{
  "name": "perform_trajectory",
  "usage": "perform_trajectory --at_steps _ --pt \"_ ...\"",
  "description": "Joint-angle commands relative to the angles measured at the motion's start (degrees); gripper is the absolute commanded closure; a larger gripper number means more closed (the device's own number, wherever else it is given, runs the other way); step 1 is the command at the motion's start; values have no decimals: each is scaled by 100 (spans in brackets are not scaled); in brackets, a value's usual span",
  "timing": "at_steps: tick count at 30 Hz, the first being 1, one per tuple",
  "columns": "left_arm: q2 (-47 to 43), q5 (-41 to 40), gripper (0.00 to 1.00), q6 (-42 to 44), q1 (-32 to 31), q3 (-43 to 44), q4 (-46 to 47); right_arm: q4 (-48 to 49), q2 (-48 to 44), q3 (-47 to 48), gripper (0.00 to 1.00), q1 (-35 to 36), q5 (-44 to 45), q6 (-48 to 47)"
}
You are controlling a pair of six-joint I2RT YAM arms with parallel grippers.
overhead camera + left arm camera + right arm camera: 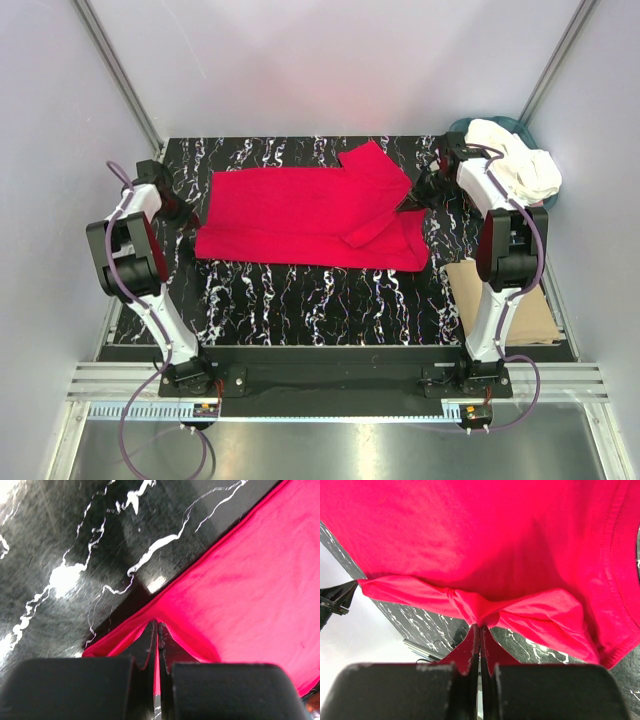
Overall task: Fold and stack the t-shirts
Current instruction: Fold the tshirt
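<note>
Across the far half of the black marbled table (320, 300), you have one red t-shirt (300, 210) spread out, long axis running left to right.

- Cloth: bright red, plain, no print visible. It lies mostly flat over the middle, with light rumples towards the right end.
- One sleeve (368, 162) sticks out towards the back wall at the right. A second flap of red lies folded over the body nearer the front right.
- Left edge runs fairly straight. The near edge is a clean line across the marble.

Left gripper (157, 627): your wrist view shows the jaws closed tight on the shirt's edge, with a thin pinch of red fabric drawn up into a small tent between the fingers (147, 645). From above, this gripper (188, 215) sits low at the shirt's left edge.

Right gripper (480, 629): jaws clamped on a bunched fold of red, the cloth gathered into a knot-like pucker right at the tips. A stitched hem curves down the right side of that view. From above, it (412, 198) sits at the shirt's right end.

Off the table's far right corner, white t-shirts (520, 160) are heaped in a teal basket (468, 125). A tan board (515, 305) lies at the near right, beside the right arm.
</note>
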Motion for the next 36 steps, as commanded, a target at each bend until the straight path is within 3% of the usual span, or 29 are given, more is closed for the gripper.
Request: perform_trajectory --at_steps 1,22,36 --pt "149 52 100 -66 12 259 131 -21 132 313 100 -80 -125 21" --pt "-150 -186 100 189 205 -58 95 -126 -115 -65 100 -265 -20 12" --pt "70 34 100 118 82 180 104 -135 632 735 100 -291 -117 -32"
